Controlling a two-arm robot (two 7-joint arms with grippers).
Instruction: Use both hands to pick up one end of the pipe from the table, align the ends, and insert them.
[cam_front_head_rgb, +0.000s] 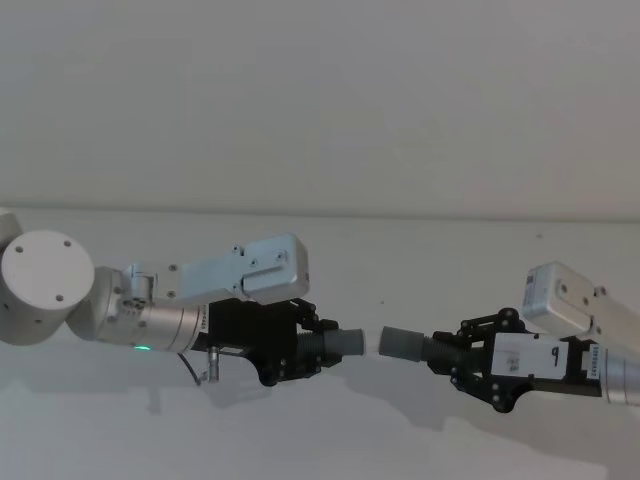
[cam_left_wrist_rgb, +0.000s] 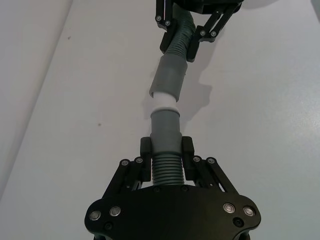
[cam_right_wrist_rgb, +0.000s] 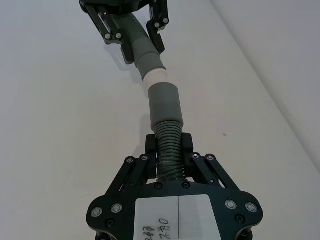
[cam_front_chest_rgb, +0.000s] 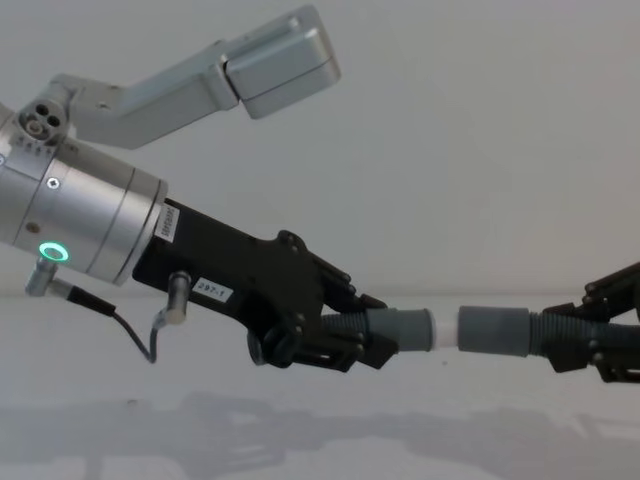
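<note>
Both cuffs lifted and facing each other; insertion not yet made.

The left claw (cam_front_chest_rgb: 365, 335) is clamping its ribbed hose (cam_left_wrist_rgb: 166, 170) just behind the left cuff (cam_front_chest_rgb: 405, 330), whose paler white tip is pointing at the right cuff (cam_front_chest_rgb: 495, 330); the right claw (cam_front_head_rgb: 450, 357) is gripping its own hose (cam_right_wrist_rgb: 169, 152) likewise. The smooth grey cuffs are hanging above the table (cam_left_wrist_rgb: 270, 100), between the claws, nearly in line, a small gap remaining. Closing that gap looks like what is left.
</note>
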